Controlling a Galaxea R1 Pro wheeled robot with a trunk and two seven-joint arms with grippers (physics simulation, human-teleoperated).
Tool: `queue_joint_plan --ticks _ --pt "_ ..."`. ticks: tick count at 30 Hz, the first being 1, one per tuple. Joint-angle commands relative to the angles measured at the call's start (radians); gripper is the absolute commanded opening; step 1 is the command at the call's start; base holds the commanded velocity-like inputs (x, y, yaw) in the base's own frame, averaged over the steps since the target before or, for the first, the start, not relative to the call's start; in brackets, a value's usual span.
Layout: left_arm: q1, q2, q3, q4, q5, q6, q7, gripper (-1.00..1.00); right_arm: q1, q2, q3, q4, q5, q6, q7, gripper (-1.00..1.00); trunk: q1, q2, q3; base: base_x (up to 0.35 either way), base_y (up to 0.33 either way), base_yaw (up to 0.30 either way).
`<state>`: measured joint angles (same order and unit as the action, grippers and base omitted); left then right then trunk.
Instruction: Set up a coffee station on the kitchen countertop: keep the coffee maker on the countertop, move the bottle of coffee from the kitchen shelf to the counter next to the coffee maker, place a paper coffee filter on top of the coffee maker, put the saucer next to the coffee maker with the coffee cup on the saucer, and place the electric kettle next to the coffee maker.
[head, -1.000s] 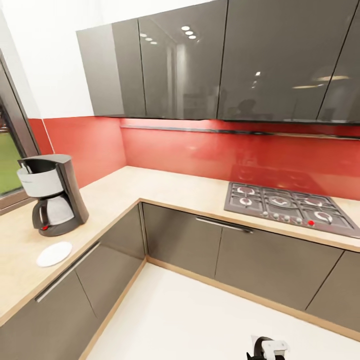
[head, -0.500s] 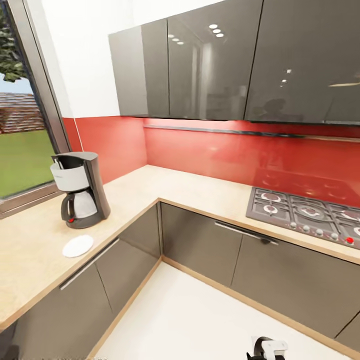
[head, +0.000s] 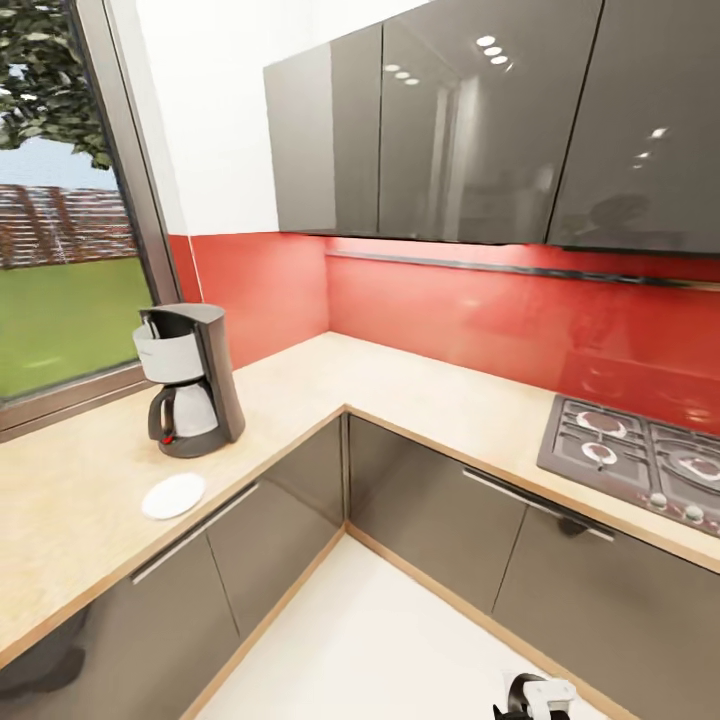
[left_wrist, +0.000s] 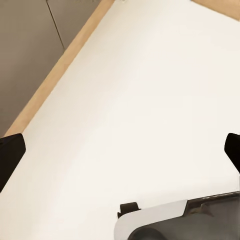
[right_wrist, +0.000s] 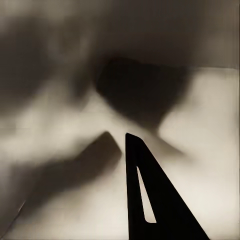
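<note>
Your coffee maker (head: 190, 378) stands on the kitchen countertop (head: 70, 500), saucer (head: 173, 496) just beside it, hob (head: 640, 460) well apart. Left gripper (left_wrist: 120, 150) jaws spread wide over floor (left_wrist: 150, 100); right gripper's (right_wrist: 150, 200) spread I cannot tell.

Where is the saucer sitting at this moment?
In the head view, the saucer lies flat on the kitchen countertop at the left, near the front edge, just in front of the coffee maker and apart from it, with nothing on it.

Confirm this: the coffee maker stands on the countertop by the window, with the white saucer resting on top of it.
Not quite. The head view shows the saucer lying flat on the countertop, in front of the coffee maker, not on top of it. The rest holds.
</note>
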<state>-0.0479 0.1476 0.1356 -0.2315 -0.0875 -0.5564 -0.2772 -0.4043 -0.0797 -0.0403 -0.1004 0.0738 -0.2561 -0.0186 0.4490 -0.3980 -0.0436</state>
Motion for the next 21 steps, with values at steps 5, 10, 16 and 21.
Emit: queue_joint_plan --ticks 5,10,16,21 --pt "-0.001 0.000 0.009 0.001 -0.009 -0.004 -0.004 1.00 0.000 0.000 -0.004 0.001 0.008 -0.003 -0.001 -1.00 0.001 -0.002 -0.002 0.276 -0.211 0.278" --pt "-0.001 0.001 0.009 0.001 -0.009 -0.004 -0.004 1.00 -0.001 0.000 -0.004 0.001 0.008 -0.003 -0.002 -1.00 0.001 -0.002 -0.002 0.268 -0.177 0.278" --pt "-0.001 0.001 0.009 0.001 -0.009 -0.004 -0.004 1.00 -0.001 0.000 -0.004 0.001 0.008 -0.003 -0.002 -1.00 0.001 -0.002 -0.002 0.070 -0.029 0.278" --pt "-0.001 0.002 0.009 0.001 -0.009 -0.004 -0.004 1.00 -0.001 0.000 -0.004 0.001 0.008 -0.003 -0.002 -1.00 0.001 -0.002 -0.002 0.004 -0.002 0.278"
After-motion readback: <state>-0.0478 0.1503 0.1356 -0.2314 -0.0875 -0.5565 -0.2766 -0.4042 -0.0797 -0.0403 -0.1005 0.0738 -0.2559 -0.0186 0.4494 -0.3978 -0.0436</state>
